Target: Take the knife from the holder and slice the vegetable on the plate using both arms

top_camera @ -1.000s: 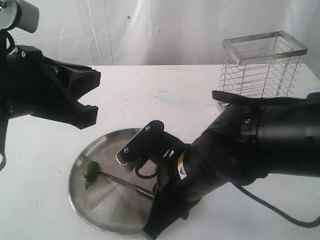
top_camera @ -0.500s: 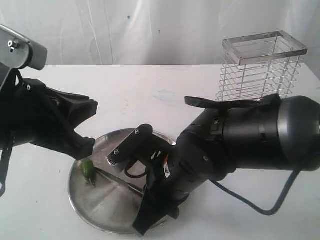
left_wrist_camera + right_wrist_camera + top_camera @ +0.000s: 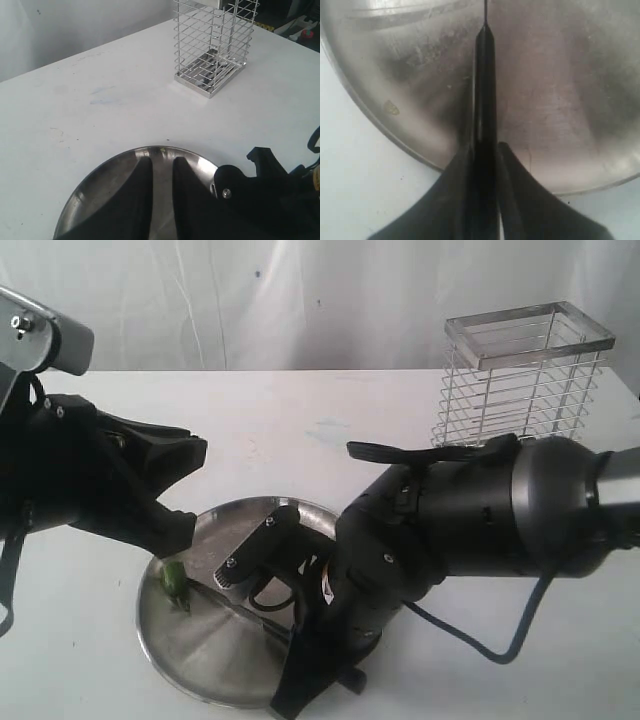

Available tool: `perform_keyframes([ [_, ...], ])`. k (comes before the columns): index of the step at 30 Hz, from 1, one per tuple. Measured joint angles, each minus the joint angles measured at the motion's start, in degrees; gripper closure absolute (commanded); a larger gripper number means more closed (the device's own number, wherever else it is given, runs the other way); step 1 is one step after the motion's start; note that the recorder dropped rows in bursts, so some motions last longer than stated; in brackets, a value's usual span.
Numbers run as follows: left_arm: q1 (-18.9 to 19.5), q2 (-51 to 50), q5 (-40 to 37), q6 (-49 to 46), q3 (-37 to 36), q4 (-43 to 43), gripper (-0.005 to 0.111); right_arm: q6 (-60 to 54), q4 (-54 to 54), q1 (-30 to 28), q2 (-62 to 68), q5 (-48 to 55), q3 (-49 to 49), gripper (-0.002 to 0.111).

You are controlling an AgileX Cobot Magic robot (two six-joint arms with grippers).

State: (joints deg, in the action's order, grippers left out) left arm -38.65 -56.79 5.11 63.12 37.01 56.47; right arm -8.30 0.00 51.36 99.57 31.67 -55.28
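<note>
Lying near the plate's (image 3: 205, 685) left rim, the vegetable (image 3: 174, 578) is sitting just under the left gripper (image 3: 192, 490), whose jaws are standing narrowly parted, likely to steady it. The right gripper (image 3: 484, 150) is clamping the knife (image 3: 240, 605), its blade aiming at the vegetable for a cut. The holder (image 3: 520, 380) is standing well apart, far right, leaving open bench (image 3: 330, 440).

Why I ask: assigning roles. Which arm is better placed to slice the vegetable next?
Right. The right gripper grips the knife, blade lying over the plate with the tip near the vegetable. The left gripper, open, hovers by the vegetable without a tool.
</note>
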Motion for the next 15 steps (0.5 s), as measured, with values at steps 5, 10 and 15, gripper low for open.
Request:
perform_keyframes([
  [5,0.0,0.0,0.2,0.1,0.0,0.0,0.085,-0.2,0.0,0.0,0.0,1.0,-0.5,0.108],
  [10,0.0,0.0,0.4,0.7,0.0,0.0,0.085,-0.2,0.0,0.0,0.1,2.5,-2.0,0.108],
  [15,0.0,0.0,0.4,0.9,0.0,0.0,0.085,-0.3,0.0,0.0,0.1,3.4,-2.4,0.108],
])
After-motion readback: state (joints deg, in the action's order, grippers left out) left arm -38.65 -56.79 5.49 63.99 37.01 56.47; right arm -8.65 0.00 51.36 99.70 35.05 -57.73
